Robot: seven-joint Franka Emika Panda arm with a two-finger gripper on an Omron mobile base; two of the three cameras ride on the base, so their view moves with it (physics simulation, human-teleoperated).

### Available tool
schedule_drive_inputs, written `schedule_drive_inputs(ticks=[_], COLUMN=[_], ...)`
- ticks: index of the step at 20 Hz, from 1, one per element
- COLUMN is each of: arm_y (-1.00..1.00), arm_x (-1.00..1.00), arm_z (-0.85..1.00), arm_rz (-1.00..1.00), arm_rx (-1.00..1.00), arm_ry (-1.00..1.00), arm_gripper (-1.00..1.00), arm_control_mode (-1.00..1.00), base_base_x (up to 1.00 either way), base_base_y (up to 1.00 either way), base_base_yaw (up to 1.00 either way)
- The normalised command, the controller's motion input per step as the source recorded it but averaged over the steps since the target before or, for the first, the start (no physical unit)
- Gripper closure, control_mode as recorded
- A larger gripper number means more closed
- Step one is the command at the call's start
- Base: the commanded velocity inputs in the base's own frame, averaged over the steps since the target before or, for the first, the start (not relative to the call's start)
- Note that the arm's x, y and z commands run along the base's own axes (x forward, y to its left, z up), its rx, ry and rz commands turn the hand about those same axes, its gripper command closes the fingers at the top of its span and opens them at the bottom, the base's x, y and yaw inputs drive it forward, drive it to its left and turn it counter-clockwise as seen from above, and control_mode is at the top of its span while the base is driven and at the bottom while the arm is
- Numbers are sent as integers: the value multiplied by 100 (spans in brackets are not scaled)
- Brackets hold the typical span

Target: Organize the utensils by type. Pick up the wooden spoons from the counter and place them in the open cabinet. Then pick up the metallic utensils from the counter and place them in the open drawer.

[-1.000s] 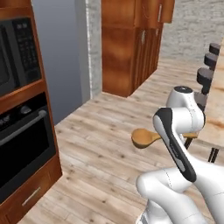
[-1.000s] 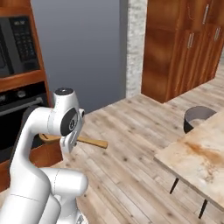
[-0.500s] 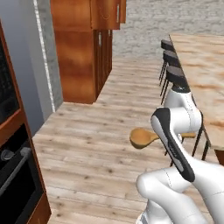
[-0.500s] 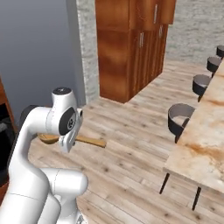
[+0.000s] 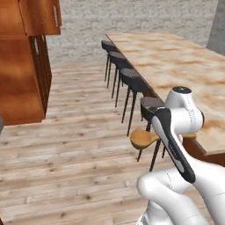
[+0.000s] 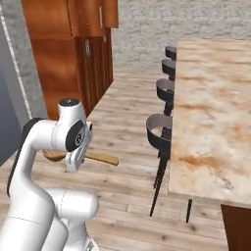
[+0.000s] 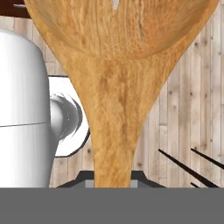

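A pale wooden plank floor (image 5: 66, 149) filled the lower left of the left base view and ran up the middle of the right base view. A row of dark bar stools (image 5: 132, 81) with thin black legs stood along the near edge of a long beige island top (image 5: 176, 61) with rusty marbling, receding toward the upper centre of the frame. In the right base view the same stools (image 6: 159, 132) sat just left of that island top (image 6: 215, 108). A light grey stone wall (image 5: 132, 15) closed the background across the top.
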Motion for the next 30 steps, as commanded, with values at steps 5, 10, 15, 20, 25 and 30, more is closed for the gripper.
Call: schedule_drive_inputs(ticks=[5, 10, 15, 20, 25, 30], arm_y=[0, 0, 0, 0, 0, 0], arm_x=[0, 0, 0, 0, 0, 0], arm_z=[0, 0, 0, 0, 0, 0], arm_rz=[0, 0, 0, 0, 0, 0], arm_rx=[0, 0, 0, 0, 0, 0], arm_ry=[0, 0, 0, 0, 0, 0], arm_gripper=[100, 100, 100, 100, 100, 100], arm_control_mode=[100, 100, 100, 100, 100, 100], base_base_x=[89, 100, 100, 100, 100, 100], base_base_y=[57, 56, 51, 53, 54, 54], base_base_yaw=[-38, -14, -4, -4, -14, -15])
